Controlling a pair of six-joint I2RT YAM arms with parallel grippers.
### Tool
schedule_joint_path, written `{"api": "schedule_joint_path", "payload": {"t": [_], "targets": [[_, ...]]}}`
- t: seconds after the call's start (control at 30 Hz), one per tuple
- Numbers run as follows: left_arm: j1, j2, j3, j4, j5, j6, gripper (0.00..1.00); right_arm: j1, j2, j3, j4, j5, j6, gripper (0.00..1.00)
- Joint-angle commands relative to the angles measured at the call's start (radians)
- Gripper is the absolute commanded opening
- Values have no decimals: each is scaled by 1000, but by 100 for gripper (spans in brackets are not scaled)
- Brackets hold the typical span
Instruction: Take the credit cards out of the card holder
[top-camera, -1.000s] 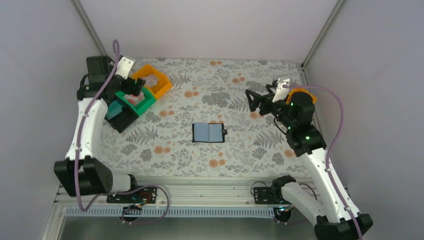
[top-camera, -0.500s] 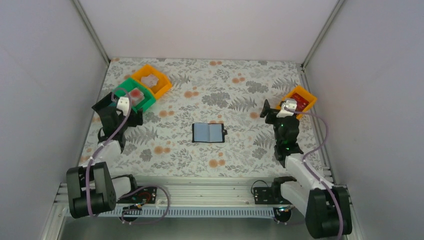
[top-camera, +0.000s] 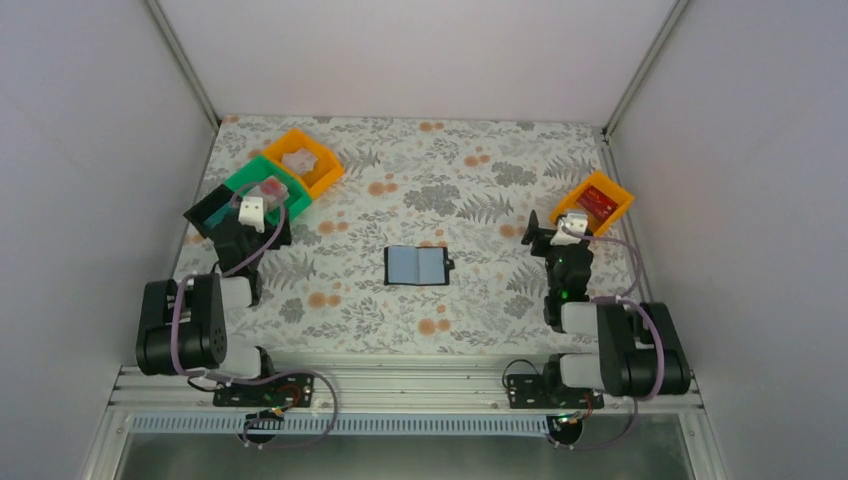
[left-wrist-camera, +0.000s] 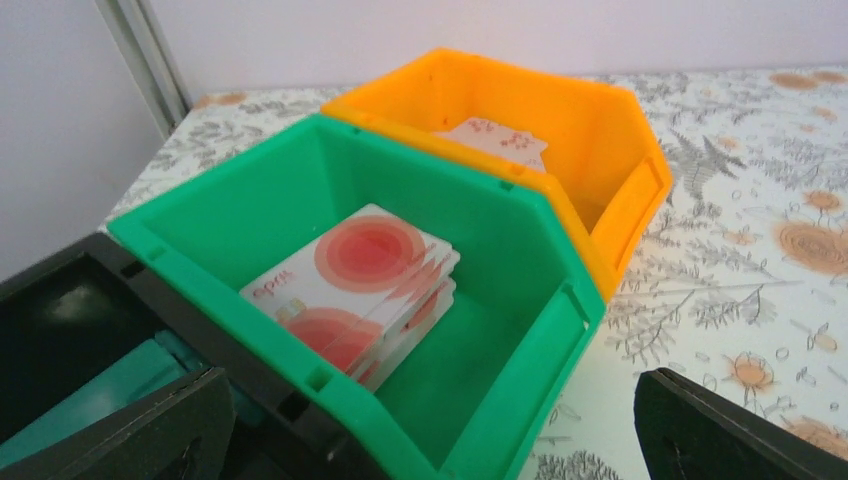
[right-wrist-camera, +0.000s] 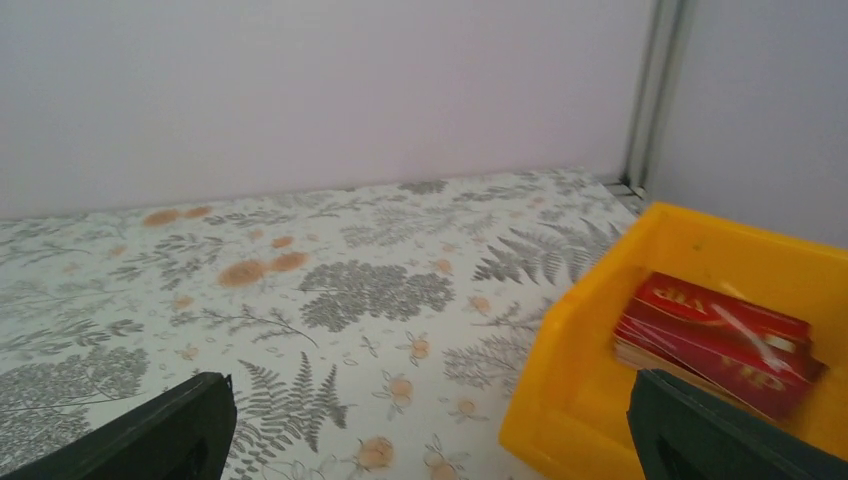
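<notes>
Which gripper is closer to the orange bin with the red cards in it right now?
Right. The right gripper sits just in front of that orange bin, at its near-left side. The left gripper is far off on the opposite side, by the green bin.

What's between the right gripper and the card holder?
Only bare floral tablecloth, in the top view, separates the right gripper from the open card holder.

White arms (top-camera: 234, 292), black joints (top-camera: 165, 326) and fingers (left-wrist-camera: 130, 432), purple cables (top-camera: 176, 335).
</notes>
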Motion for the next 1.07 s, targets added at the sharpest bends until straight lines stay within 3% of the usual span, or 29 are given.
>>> {"api": "schedule_joint_path", "payload": {"t": [0.0, 0.03, 0.07, 0.13, 0.2, 0.27, 0.43, 1.03], "targets": [[-31, 31, 17, 184, 14, -46, 100, -15, 177, 34, 273, -102, -93, 99], [-56, 39, 2, 234, 11, -22, 100, -15, 215, 71, 271, -113, -99, 99], [-94, 52, -6, 255, -16, 15, 100, -22, 209, 116, 142, -127, -93, 99], [-169, 103, -18, 325, -83, 86, 100, -32, 213, 120, 135, -160, -95, 99], [-168, 98, -32, 344, -99, 72, 100, -43, 220, 136, 107, -207, -98, 99], [-171, 148, -106, 541, -98, 81, 100, -67, 222, 143, 104, -253, -93, 99], [-168, 134, -72, 432, -110, 66, 100, -73, 222, 144, 100, -266, -91, 99], [-162, 135, -65, 427, -109, 58, 100, -72, 225, 167, 60, -312, -111, 99]]}}
